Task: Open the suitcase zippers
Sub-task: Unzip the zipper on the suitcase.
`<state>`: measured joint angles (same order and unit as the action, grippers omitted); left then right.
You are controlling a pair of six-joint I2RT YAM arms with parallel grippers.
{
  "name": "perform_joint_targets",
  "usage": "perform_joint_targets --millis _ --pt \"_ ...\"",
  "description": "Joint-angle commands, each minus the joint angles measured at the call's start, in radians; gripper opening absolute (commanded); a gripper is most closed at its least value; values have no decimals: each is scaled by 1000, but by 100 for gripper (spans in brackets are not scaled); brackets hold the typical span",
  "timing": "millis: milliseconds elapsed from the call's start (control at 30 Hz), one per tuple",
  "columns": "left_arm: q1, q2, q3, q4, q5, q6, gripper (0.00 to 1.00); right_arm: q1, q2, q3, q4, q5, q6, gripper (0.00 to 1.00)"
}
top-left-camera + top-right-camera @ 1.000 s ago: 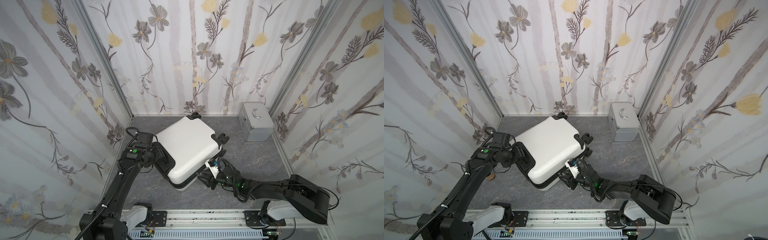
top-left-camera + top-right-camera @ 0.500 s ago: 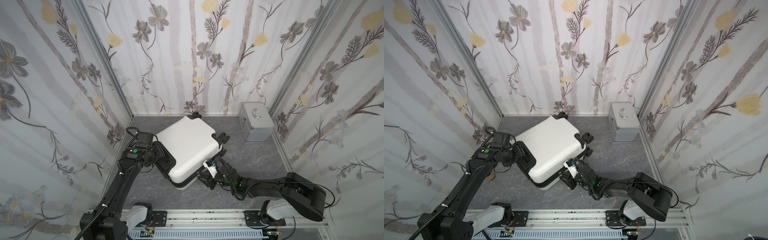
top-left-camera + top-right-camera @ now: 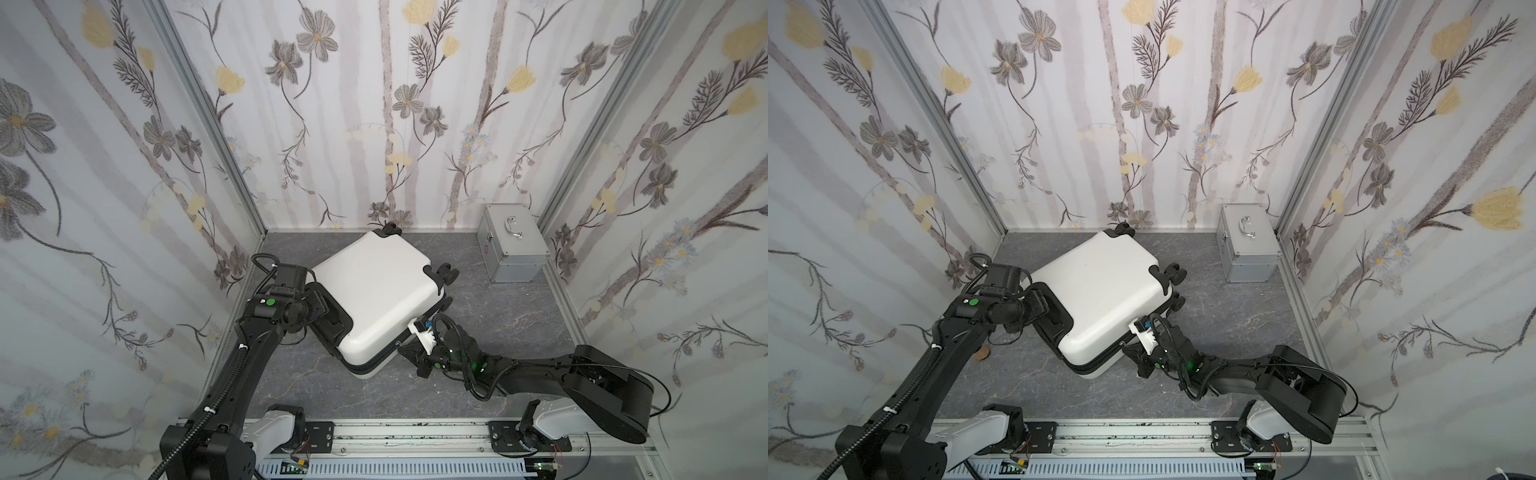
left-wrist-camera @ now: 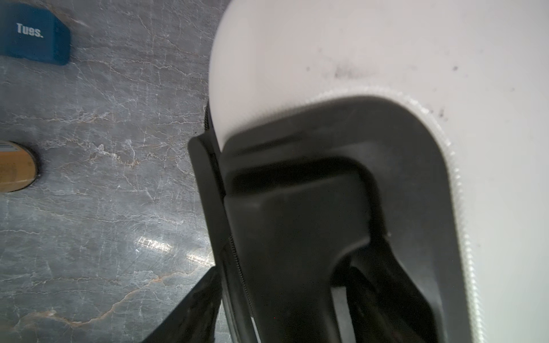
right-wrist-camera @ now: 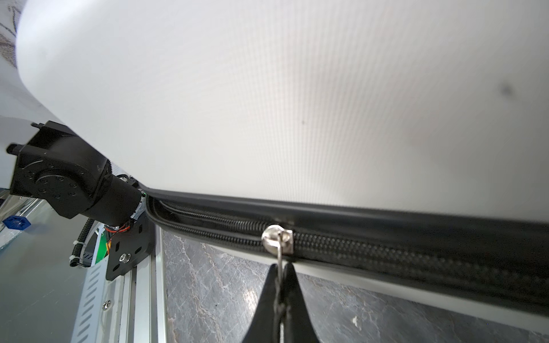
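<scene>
blue block (image 4: 34,37): "Tues." | right pincer (image 5: 280,270): clamped on zipper pull (image 5: 277,239)

Both top views are bright and evenly lit from overhead, with diffuse light and no hard shadows. Only a soft shadow lies under the suitcase (image 3: 374,291) on the grey floor (image 3: 519,365). Its white shell is close to overexposed. The aluminium corner posts (image 3: 210,124) splay outward toward the frame edges, a wide-angle effect. In the left wrist view the shell and black handle (image 4: 297,225) are soft and out of focus; the floor is sharper and carries a small glare streak. In the right wrist view the zip pull (image 5: 277,237) glints and is sharp, the zipper (image 5: 386,248) blurs toward the edge, the shell shows fine striping, and the right gripper (image 5: 280,271) is a dark, blurred silhouette.
</scene>
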<state>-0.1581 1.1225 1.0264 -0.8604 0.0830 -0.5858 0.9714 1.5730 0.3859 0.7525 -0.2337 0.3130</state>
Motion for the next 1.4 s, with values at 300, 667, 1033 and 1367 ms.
perform_joint_targets --millis 300,667,1033,1367 --pt "0 7 1 -85 -122 93 60 -69 -145 -34 -74 181 -30 0" --pt "2 54 -21 23 42 9 64 -126 -165 -15 -133 133 -98 0" --pt "3 47 -54 21 -22 10 31 -147 -176 -42 -94 125 -78 0" --pt "33 49 31 -18 -87 84 24 -274 -302 -84 -212 243 -104 0"
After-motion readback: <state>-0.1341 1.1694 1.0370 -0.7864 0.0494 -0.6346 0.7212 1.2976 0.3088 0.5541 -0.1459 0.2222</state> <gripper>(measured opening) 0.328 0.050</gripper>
